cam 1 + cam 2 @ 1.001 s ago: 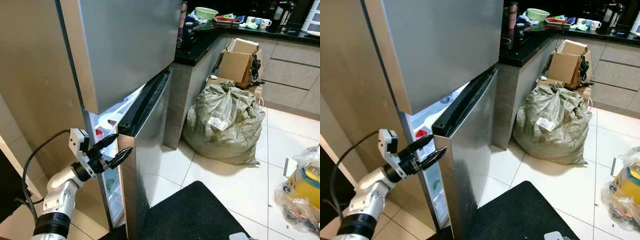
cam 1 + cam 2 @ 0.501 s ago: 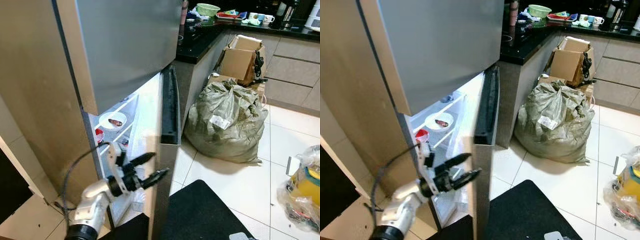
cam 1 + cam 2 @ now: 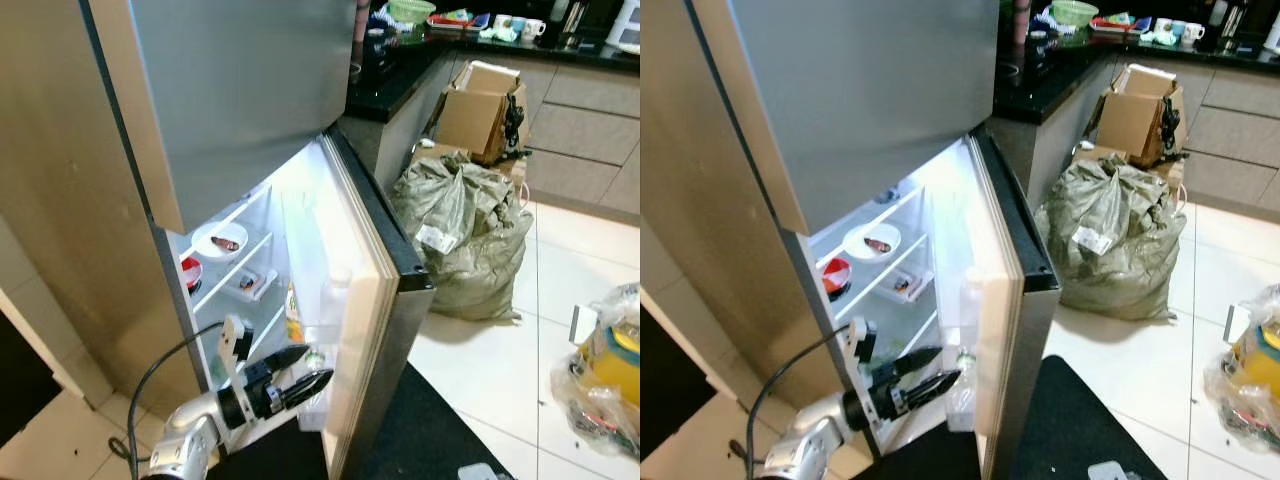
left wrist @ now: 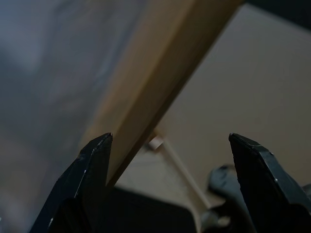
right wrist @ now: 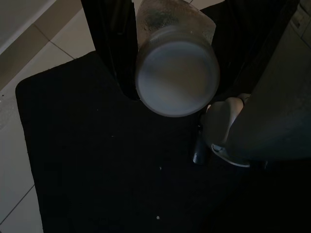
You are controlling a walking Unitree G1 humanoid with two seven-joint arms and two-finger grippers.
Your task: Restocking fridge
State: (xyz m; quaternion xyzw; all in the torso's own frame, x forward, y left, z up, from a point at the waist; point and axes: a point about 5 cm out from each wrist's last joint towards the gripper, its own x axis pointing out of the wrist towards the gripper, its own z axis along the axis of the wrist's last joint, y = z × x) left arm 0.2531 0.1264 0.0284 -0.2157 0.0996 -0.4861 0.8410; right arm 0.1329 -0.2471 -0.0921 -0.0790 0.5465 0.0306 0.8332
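Now your fridge door (image 3: pixel 365 330) stands wide open; a second ago it was barely ajar, with only a slit of the interior showing. In the left eye view it swings out through the centre of the frame, its lit inner face toward you, and the shelves (image 3: pixel 232 270) at centre left are exposed, with a white plate (image 3: pixel 220 241) on the upper one and a red item (image 3: pixel 189 271) at its left end. Your left gripper (image 3: pixel 302 372) sits low, left of centre, beside the door's inner edge, fingers parted and holding nothing; it has travelled with the door from the frame's left edge toward the middle.

Over in the right eye view, you see the same arrangement: a clear bottle (image 3: pixel 971 300) rests in the door rack, and the grey sack (image 3: pixel 1110 240) lies on the tiles at right, right beside the door.

Looking through the left wrist view, the two fingertips (image 4: pixel 87 170) spread wide, with a pale edge running between them, untouched.

Finally, the right wrist view shows your right gripper (image 5: pixel 189 73) closed on a round-bottomed container (image 5: pixel 176 73) above the black mat (image 5: pixel 97 160).

Opening looks done, so you can judge the container ready to go onto a shelf.
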